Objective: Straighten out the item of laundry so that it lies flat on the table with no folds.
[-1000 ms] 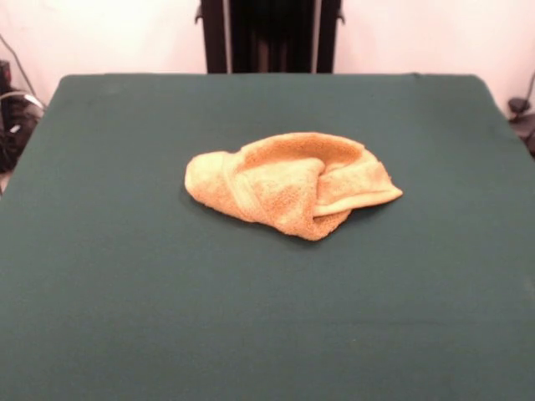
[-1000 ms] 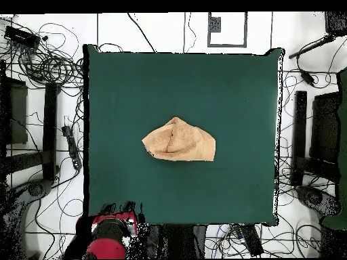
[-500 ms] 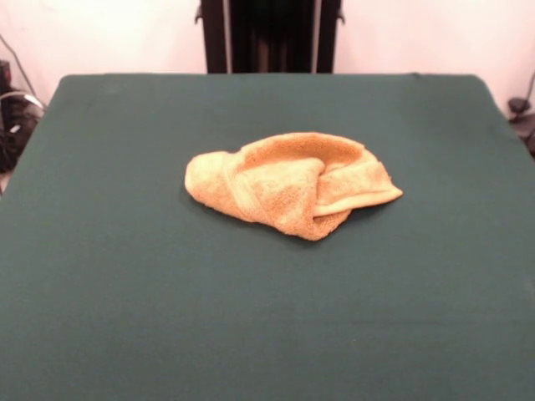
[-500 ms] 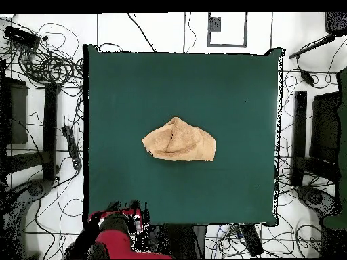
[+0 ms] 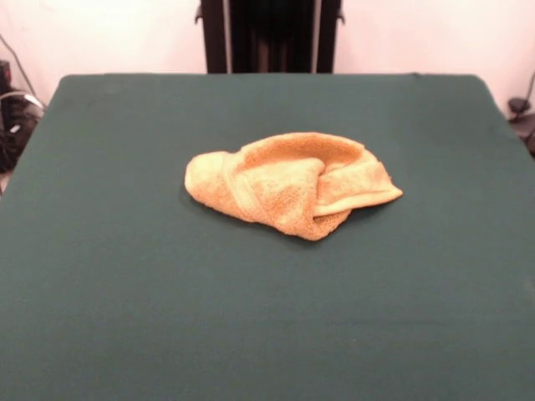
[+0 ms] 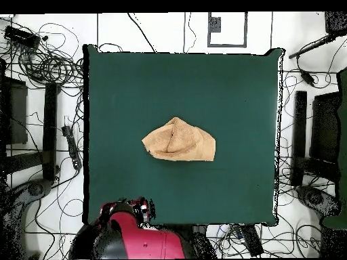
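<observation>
The towel (image 5: 288, 184) lies bunched near the middle of the desk (image 5: 125, 292), well apart from all four edges. It is not flat: in the front view it forms a low rounded mound, with one layer rising as a curved ridge along its far side and another layer wrapped across the front in a diagonal fold. A thicker hemmed flap juts out toward one side edge and ends in a blunt corner, while the opposite end is rolled into a smooth rounded lobe. A woven band runs slantwise across the front fold. From overhead the towel (image 6: 178, 141) reads as a rough triangle with a peak pointing toward the desk's far edge from the robot and a nearly straight base facing the robot's edge; a crease runs down from the peak to the middle.

The desk (image 6: 135, 81) is covered in plain dark green cloth and carries only the towel.

The robot's red and black arm (image 6: 139, 237) shows in the overhead view just past the desk's near edge, by one of its near corners, with its dark end reaching to about the desk's border. It is well apart from the towel. The claw cannot be made out there, so whether it is spread or pressed together cannot be told.
</observation>
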You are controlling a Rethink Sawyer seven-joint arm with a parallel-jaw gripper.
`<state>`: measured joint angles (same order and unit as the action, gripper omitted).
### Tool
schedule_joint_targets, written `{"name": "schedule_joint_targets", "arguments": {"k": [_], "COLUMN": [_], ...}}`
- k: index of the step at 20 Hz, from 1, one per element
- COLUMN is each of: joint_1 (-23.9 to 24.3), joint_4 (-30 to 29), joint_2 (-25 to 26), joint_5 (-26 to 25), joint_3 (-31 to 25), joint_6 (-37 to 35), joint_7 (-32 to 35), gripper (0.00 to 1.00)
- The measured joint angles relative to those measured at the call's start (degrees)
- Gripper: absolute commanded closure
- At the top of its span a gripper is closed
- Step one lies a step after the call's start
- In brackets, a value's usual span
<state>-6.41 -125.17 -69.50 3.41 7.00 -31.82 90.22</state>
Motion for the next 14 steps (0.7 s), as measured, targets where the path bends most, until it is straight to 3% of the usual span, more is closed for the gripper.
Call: {"name": "schedule_joint_targets", "arguments": {"k": [14], "joint_1": [0.60], "joint_4": [6.71], "joint_2": [6.11], "joint_5": [-0.04], "joint_3": [-0.02], "joint_6": [-0.06], "joint_7": [0.00], "gripper": [0.00]}}
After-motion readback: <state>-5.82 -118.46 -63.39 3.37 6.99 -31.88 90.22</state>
